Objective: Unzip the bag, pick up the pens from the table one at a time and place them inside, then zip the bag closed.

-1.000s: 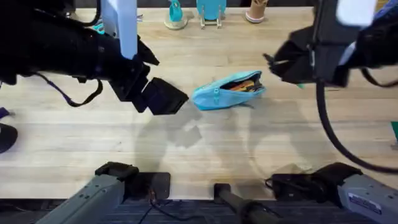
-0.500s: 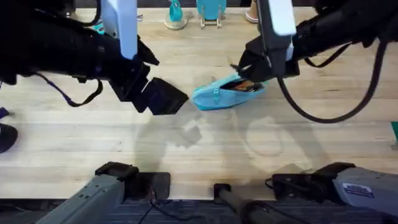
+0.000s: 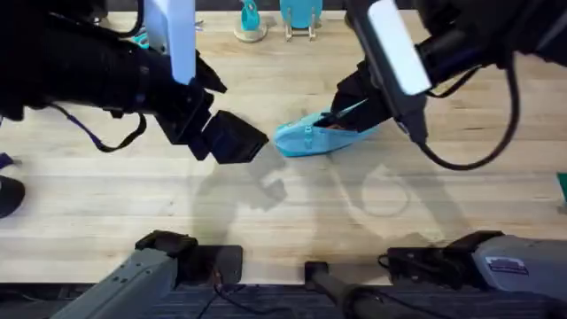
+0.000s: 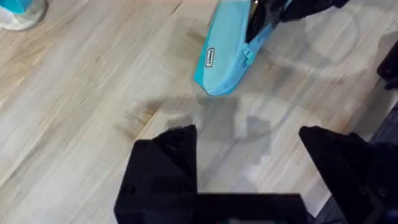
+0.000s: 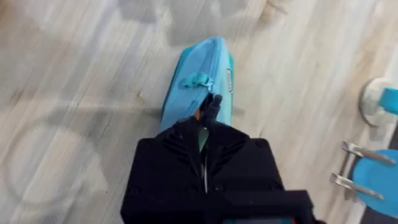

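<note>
I see the table (image 3: 106, 204) stretching wide and pale, with the bag (image 3: 306, 140) lying near its middle, a little toward the far side. No pens lie loose on the wood around it, and a sliver of orange-brown shows at the bag's mouth in the overhead view, so I judge all but one of the pens are already inside and the loading is nearly done. What is left, as I read it, is to put in the pen in my right gripper, then the zipping.

My left gripper (image 4: 249, 155) hangs above bare wood just beside the bag's near end, its fingers spread wide and holding nothing. My right gripper (image 5: 204, 140) is over the bag's middle, its fingers pressed close together right at the opening. They look pinched on a pen there, going into the bag, though the pen itself is mostly covered.

From the right wrist view I make out a small blue tab (image 5: 194, 81) on the bag's side, and from the left wrist view a pale label (image 4: 212, 56).

The right arm hides most of the open mouth, so I can't tell how far the zipper has run, nor count the pens inside.
</note>
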